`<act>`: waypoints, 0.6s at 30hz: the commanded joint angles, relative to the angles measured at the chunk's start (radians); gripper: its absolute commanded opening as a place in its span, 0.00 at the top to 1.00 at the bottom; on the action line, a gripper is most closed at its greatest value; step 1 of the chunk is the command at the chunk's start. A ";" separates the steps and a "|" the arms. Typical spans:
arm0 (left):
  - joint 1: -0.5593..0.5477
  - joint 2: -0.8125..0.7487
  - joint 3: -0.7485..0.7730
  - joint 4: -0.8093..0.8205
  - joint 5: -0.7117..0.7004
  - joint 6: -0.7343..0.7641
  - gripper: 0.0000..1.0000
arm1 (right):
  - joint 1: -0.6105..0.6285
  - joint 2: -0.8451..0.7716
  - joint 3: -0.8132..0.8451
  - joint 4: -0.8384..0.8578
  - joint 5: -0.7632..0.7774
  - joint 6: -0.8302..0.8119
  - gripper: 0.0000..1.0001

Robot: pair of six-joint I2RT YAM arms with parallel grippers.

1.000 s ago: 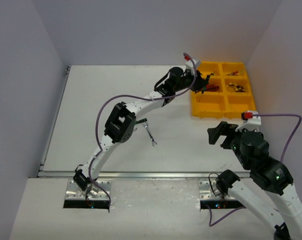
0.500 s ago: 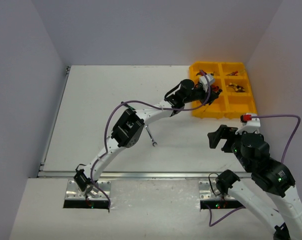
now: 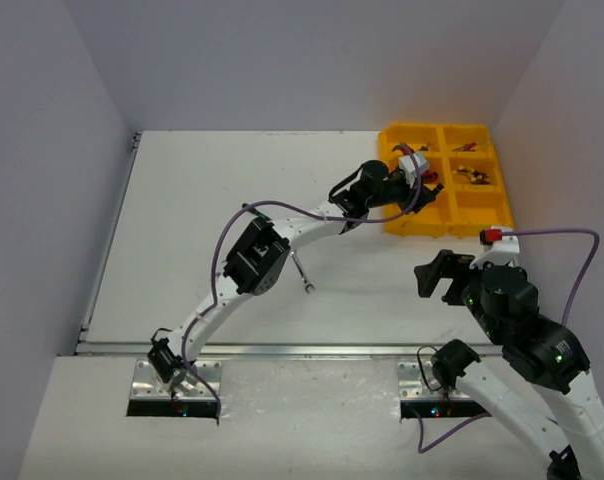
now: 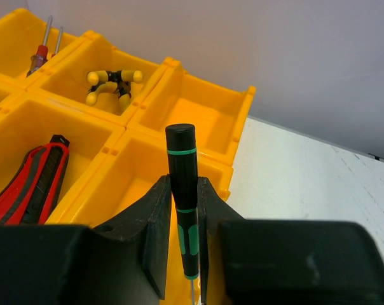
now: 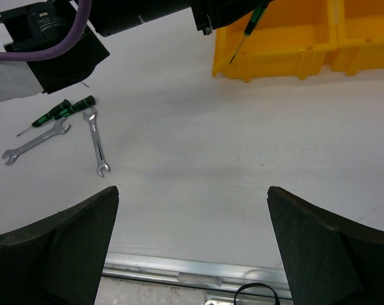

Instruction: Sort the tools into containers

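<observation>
The left arm (image 3: pixel 307 222) crosses the table from the left of the yellow tray (image 3: pixel 480 210). Its gripper (image 3: pixel 422 188), clamped on the held screwdriver (image 4: pixel 182 184), hangs over the tray's left column and blocks entry from that side. The tray's right column is uncovered from above. Enclosure walls (image 3: pixel 552 100) stand close behind and right of the tray. Bare table runs along the tray's near edge up to the wide-spread right gripper (image 3: pixel 429 272). Well left of the tray, two wrenches (image 5: pixel 96 141) and loose screwdrivers (image 5: pixel 55 113) lie on the table.

My left arm (image 3: pixel 252 255) reaches out toward one o'clock, its gripper (image 4: pixel 182 190) pinched tight on a green-handled screwdriver (image 4: pixel 181 159). My right arm (image 3: pixel 522 320) sits folded at five o'clock, gripper (image 5: pixel 192 190) spread wide.
</observation>
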 commanded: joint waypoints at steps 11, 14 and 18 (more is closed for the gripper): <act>0.045 -0.130 -0.012 0.079 0.150 0.035 0.97 | 0.000 0.025 0.007 0.032 0.017 -0.010 0.01; 0.052 -0.077 0.022 0.108 0.136 0.033 0.95 | 0.001 0.030 0.006 0.032 0.013 -0.010 0.01; 0.066 0.015 0.085 0.161 0.112 -0.011 0.96 | 0.000 0.024 0.000 0.032 0.015 -0.012 0.01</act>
